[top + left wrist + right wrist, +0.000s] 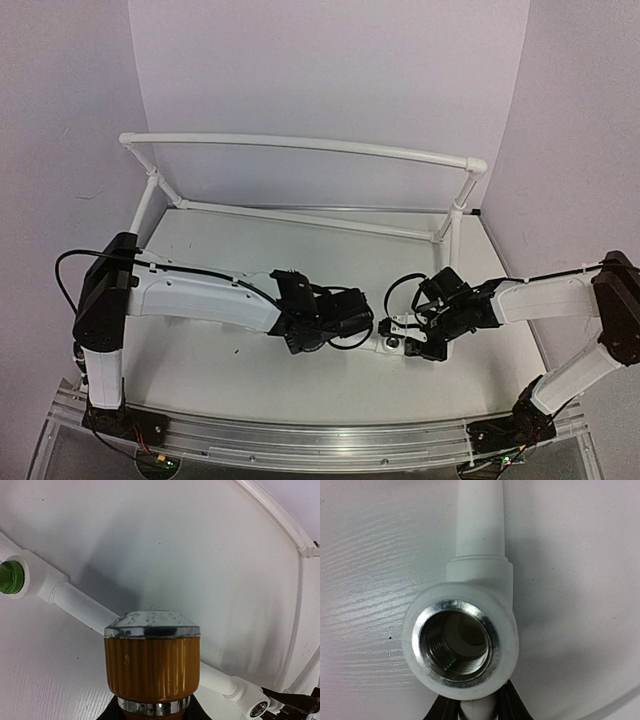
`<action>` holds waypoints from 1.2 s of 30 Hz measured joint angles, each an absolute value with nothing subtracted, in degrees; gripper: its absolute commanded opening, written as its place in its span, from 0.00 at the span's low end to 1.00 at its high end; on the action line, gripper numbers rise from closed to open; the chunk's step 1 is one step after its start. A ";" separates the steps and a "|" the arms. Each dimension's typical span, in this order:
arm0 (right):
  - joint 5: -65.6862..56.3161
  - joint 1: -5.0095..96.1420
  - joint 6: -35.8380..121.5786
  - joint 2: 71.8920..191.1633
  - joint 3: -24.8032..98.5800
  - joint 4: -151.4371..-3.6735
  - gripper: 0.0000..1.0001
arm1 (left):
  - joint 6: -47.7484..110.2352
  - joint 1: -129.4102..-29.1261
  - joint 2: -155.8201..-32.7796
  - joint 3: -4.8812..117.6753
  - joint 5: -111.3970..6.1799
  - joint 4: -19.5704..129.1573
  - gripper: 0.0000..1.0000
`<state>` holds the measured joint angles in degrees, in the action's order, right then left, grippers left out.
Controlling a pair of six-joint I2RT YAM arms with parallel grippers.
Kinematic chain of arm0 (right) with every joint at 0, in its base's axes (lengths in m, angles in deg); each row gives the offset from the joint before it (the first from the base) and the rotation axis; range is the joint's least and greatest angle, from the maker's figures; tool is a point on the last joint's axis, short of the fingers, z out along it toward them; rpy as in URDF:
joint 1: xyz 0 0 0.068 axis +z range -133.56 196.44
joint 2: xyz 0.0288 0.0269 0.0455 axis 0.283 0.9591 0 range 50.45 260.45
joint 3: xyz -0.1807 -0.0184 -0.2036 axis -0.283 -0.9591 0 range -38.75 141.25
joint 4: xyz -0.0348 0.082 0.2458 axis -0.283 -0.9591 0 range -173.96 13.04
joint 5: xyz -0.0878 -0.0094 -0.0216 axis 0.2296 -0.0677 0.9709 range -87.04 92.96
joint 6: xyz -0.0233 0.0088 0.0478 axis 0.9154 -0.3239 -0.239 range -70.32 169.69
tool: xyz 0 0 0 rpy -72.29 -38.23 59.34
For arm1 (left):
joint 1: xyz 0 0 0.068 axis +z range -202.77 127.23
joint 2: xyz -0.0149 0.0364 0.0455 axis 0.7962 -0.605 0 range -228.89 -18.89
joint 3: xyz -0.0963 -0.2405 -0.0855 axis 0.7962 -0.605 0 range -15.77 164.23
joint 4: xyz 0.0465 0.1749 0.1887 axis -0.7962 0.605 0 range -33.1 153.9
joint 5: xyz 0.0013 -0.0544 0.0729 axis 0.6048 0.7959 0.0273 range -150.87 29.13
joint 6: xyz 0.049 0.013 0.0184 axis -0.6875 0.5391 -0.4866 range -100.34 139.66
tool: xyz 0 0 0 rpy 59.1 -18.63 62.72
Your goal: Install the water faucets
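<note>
Brass-gold faucet [151, 665] clenched in my left end effector [152, 714], held over the white pipe frame [80, 605]; green plug [10, 577] seated in the frame; my right end effector [476, 712] grasps the frame beside an open threaded socket [455, 647].

Place: a robot lab test cell.
Walls: plain pale panels [330, 70] close the space in at 9, 12 and 3 o'clock.
Bench: a white table [300, 250] with a faint grain.
Mount: an aluminium rail [320, 440] at 6 o'clock carries both bases.
Machines: left arm [190, 295] and right arm [540, 295], with exposed black cables [70, 262].
Fixture: a white tube frame [300, 143] at 12 o'clock.
</note>
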<state>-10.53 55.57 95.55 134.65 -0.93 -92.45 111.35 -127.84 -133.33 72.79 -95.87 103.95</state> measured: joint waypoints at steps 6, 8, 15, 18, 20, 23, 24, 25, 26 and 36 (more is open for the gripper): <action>-10.56 55.56 95.53 134.63 -0.94 -92.47 0.00 | 109.40 -127.84 -133.34 75.82 -97.82 104.13 0.00; -10.58 55.57 95.53 134.63 -0.92 -92.47 0.00 | 109.47 -127.84 -133.54 77.01 -98.51 105.17 0.00; -10.79 55.57 95.04 134.65 -0.76 -92.81 0.61 | 109.47 -127.84 -134.57 77.85 -99.16 106.88 0.00; -13.32 55.85 94.54 134.53 0.12 -95.61 0.75 | 108.11 -127.84 -134.42 77.76 -98.97 105.47 0.00; -14.98 55.97 93.64 133.97 1.43 -97.05 0.80 | 106.80 -127.84 -133.34 76.03 -98.51 101.89 0.00; -17.58 56.11 92.56 131.16 4.86 -98.35 0.83 | 104.88 -127.84 -128.90 69.71 -97.19 95.61 0.00; -18.48 56.16 92.02 129.94 6.23 -98.47 0.83 | 103.96 -127.84 -126.93 67.49 -96.75 93.70 0.00; -19.57 56.22 91.47 128.69 7.78 -98.56 0.83 | 103.40 -127.84 -125.42 66.00 -96.36 91.92 0.00; -20.64 56.26 90.93 127.52 9.27 -98.64 0.83 | 102.66 -127.84 -123.80 64.62 -95.90 90.01 0.00; -36.17 56.27 87.56 127.45 20.13 -98.50 0.77 | 93.32 -127.84 -113.58 57.56 -90.35 67.91 0.00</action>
